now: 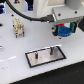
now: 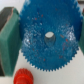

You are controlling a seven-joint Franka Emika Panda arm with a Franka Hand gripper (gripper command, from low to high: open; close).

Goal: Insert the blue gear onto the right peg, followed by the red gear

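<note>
Fingers (image 2: 46, 37) clamped across the blue gear (image 2: 47, 27), a light, stiff disc, held above the table.

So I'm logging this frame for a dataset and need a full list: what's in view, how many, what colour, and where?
blue gear: one, bright blue, held between the gripper's fingers, above the table at the exterior view's right.
red gear: one, red, seen below the blue gear in the wrist view.
base plate: one, grey with black rim, on the white table near the middle.
pegs: two, dark, upright on the plate.
cream block: one, on the table at the exterior view's left.
gripper: one, white body, shut on the blue gear.
</note>
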